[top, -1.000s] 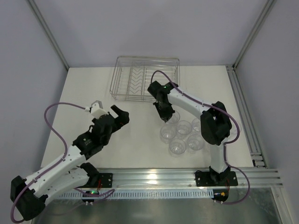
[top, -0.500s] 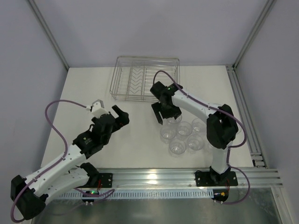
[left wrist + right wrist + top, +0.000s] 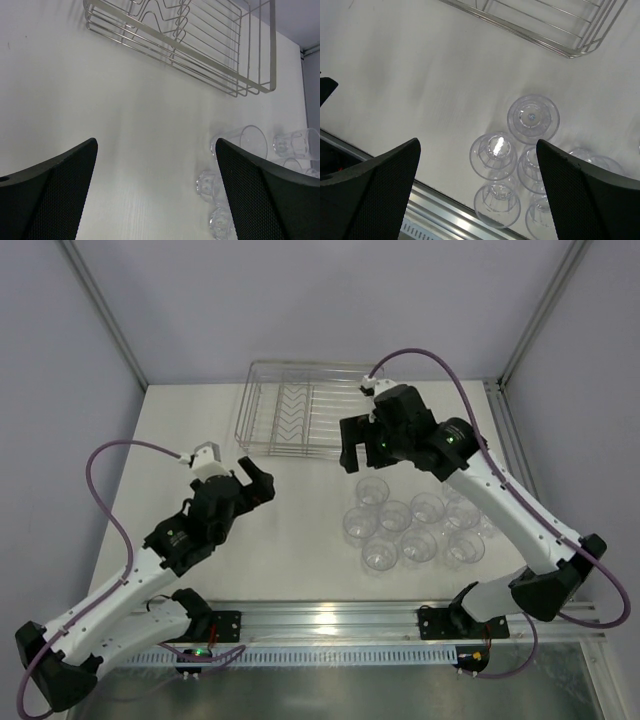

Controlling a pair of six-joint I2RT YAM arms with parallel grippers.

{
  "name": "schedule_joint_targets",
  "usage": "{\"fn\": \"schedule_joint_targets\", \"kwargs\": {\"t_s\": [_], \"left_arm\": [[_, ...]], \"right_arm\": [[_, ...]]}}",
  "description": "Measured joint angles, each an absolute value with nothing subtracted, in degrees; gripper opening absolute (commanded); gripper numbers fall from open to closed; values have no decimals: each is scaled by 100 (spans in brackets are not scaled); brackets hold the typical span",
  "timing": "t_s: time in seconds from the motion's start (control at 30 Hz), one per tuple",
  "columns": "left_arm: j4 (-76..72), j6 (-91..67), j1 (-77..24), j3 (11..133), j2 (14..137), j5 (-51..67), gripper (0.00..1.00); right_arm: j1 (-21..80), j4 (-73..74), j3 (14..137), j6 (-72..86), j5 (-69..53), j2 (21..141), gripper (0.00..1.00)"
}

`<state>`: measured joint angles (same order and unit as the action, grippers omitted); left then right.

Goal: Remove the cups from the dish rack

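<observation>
Seemingly wrapping up: hovering the right gripper (image 3: 365,458), spread wide and empty, between the dish rack (image 3: 300,425) and the cups (image 3: 394,515), standing clustered on the table (image 3: 290,540) right of centre. Seeing no cup among the rack's wires. Retreating best by rising first, then swinging wide of the rims, avoiding toppling any, with the left gripper (image 3: 245,482), also wide and empty, idling well apart.
</observation>
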<state>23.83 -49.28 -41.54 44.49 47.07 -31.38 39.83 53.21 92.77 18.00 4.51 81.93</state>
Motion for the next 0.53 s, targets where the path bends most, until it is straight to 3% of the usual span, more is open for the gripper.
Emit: {"fn": "schedule_joint_targets", "kwargs": {"t_s": [0.23,0.53], "left_arm": [[2729,-4866,-4154,4445,4379,-3103,100],[2882,-4864,-4154,4163,4056,-3063,100]], "right_arm": [[3983,5690,8547,2185,805,6641,100],[3983,6265,9072,2408,998,5155,100]]}}
